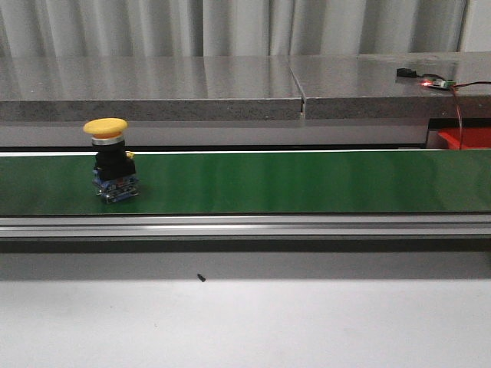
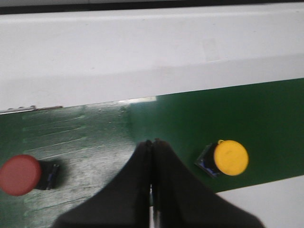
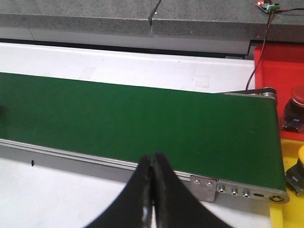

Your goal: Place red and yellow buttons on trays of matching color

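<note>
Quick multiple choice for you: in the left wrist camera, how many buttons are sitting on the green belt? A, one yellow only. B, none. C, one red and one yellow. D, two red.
C: the left wrist view shows a red button and a yellow button, both on the green belt, one on each side of the closed left gripper.

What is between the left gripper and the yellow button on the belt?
Nothing visible. In the left wrist view the shut left gripper hangs over bare green belt, with the yellow button standing beside it.
</note>
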You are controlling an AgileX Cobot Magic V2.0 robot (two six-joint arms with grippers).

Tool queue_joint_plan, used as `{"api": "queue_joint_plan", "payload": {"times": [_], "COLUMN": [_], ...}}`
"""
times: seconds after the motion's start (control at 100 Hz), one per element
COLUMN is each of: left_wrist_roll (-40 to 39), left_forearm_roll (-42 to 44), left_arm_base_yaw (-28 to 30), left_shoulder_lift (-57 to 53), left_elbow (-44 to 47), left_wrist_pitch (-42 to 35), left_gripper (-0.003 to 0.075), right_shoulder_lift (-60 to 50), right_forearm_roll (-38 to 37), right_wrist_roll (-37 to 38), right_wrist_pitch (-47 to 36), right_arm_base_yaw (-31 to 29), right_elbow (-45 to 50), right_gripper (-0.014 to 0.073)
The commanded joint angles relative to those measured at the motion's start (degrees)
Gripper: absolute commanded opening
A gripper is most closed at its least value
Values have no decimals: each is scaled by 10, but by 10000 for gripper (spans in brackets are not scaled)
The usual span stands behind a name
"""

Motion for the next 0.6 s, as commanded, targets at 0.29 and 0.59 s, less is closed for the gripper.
{"api": "queue_joint_plan", "payload": {"times": [0.29, 0.59], "left_wrist_roll": [2, 1], "left_forearm_roll": [13, 16], "left_arm_base_yaw": [-78, -77], "left_shoulder_lift": [-183, -354], "left_elbow": [143, 275], "left_wrist_pitch": [-90, -107], "left_gripper": [-19, -19], "right_shoulder_lift": [2, 2], "right_forearm_roll": [17, 17], "right_wrist_roll": [-3, -8], "right_wrist_pitch": [-34, -34], "right_arm_base_yaw": [0, 0], "right_elbow": [-15, -15], "right_gripper": [-66, -66]}}
